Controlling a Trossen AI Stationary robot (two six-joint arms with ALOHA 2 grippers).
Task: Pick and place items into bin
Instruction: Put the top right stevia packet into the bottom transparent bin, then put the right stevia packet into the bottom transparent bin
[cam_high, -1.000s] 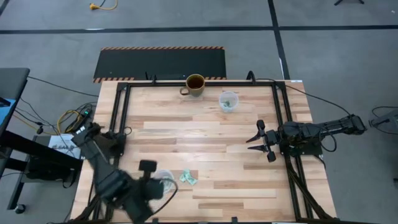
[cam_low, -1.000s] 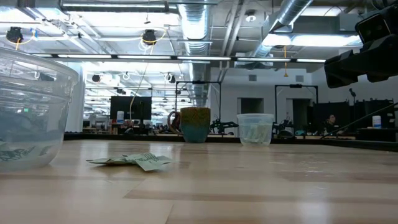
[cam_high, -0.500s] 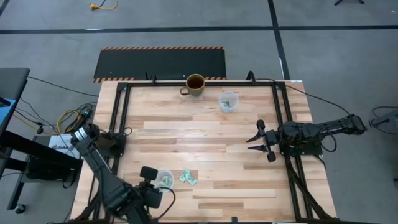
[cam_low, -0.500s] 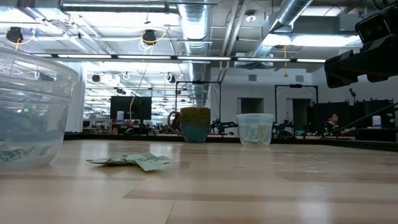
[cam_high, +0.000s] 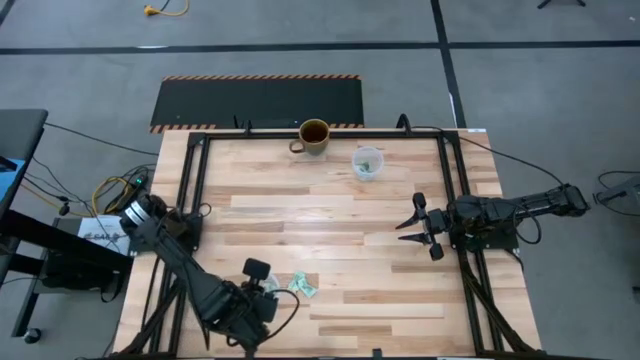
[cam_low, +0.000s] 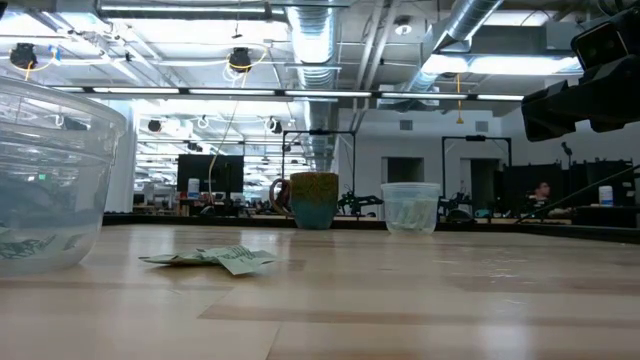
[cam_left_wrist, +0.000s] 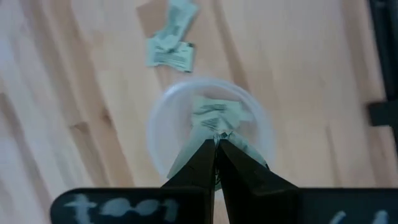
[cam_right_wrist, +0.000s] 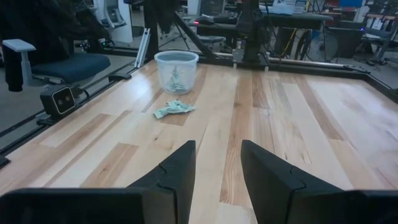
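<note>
Two or three mint-green wrapped pieces (cam_high: 302, 286) lie flat on the wood to the right of a clear plastic cup (cam_high: 272, 291). They also show in the left wrist view (cam_left_wrist: 169, 53) and the low view (cam_low: 215, 258). More pieces (cam_left_wrist: 214, 117) lie in that cup (cam_left_wrist: 163, 106), resting on its bottom (cam_low: 25, 245). My left gripper (cam_left_wrist: 216, 143) is shut and hangs above the cup's middle (cam_high: 265, 286). My right gripper (cam_high: 418, 226) waits open at the table's right side, well above the wood (cam_right_wrist: 217, 163). My left gripper points down over the cup's opening with its fingertips (cam_left_wrist: 211, 152) just in front of a green piece. I cannot tell whether they pinch that piece or whether it lies on the cup's bottom.
A yellow-green mug (cam_high: 313, 135) stands at the far edge. To its right is a second clear cup (cam_high: 367, 162) with green pieces in it. Black frame rails (cam_high: 455, 190) run along the table's left and right sides. Bare wood lies between the two arms.
My left arm has moved down. Its gripper was already over the near cup and now hangs lower over the cup's opening. The cup and the pieces on the table have stayed in place.
</note>
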